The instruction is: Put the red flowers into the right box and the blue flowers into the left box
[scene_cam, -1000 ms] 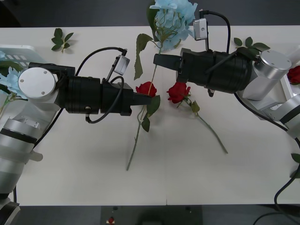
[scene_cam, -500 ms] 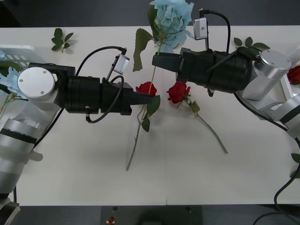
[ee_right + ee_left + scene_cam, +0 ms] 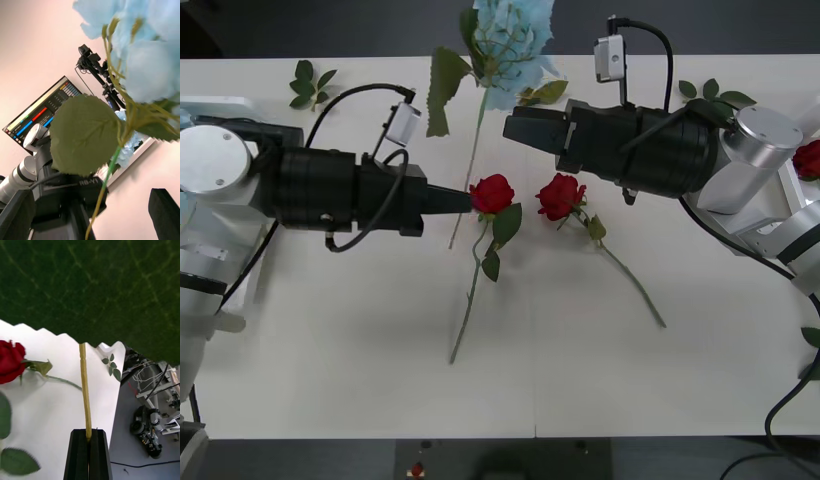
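The left gripper (image 3: 88, 453) has its black jaws pinching the thin stem of the pale sky-blue hydrangea-like flower (image 3: 510, 40), holding it above the white counter (image 3: 580, 380), presumably to carry it to the left box. The right gripper (image 3: 515, 127), jaws spread, hovers alongside. Two deep-red roses (image 3: 493, 193) lie between the grippers.

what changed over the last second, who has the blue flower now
The left gripper, shut on the blue flower stem, has pulled back toward the robot's left, carrying it that way. The right gripper let go and is open. Both red roses lie unmoved.
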Robot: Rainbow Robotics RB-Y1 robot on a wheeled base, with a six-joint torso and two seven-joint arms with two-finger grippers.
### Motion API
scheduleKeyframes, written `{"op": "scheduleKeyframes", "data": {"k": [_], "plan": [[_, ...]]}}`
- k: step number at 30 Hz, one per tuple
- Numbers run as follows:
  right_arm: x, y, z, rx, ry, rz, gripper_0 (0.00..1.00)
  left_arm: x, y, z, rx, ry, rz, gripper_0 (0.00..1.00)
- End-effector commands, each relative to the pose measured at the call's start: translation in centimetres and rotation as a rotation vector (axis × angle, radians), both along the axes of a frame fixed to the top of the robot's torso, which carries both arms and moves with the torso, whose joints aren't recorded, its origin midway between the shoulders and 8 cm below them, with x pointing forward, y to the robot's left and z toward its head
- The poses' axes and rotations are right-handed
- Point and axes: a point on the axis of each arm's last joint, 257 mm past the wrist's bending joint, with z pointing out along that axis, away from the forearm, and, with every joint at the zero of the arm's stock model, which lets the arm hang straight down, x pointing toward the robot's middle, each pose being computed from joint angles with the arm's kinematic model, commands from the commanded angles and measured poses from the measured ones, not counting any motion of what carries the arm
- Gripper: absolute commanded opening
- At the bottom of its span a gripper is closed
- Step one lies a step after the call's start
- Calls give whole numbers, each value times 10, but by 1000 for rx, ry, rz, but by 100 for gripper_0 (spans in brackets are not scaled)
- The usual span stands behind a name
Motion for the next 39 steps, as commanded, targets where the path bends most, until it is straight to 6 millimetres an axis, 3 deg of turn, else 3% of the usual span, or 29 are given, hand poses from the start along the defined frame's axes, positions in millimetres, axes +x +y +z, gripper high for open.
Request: {"op": "scheduleKeyframes", "data": {"k": [1,8,12,20,25,26,27,33,39], "plan": [[-7,-1,14,-14,-68,13,90,13,37,33,62,-136,18,0],[-4,-14,1,-92,-99,1,90,26,111,56,147,-210,141,0],[0,-33,-38,-251,-93,-16,90,27,160,68,184,-245,233,0],[3,-85,-103,-532,63,-47,90,18,236,64,304,-261,404,0],[2,-129,-141,-778,122,-88,90,21,304,54,440,-225,565,0],[2,-133,-144,-808,121,-93,90,22,312,53,455,-221,583,0],[5,-145,-152,-882,117,-117,90,22,332,49,497,-203,636,0],[11,-190,-179,-1168,128,-191,90,17,412,46,666,-147,838,0],[24,-209,-188,-1308,153,-270,90,9,467,45,800,-103,984,0]]}}
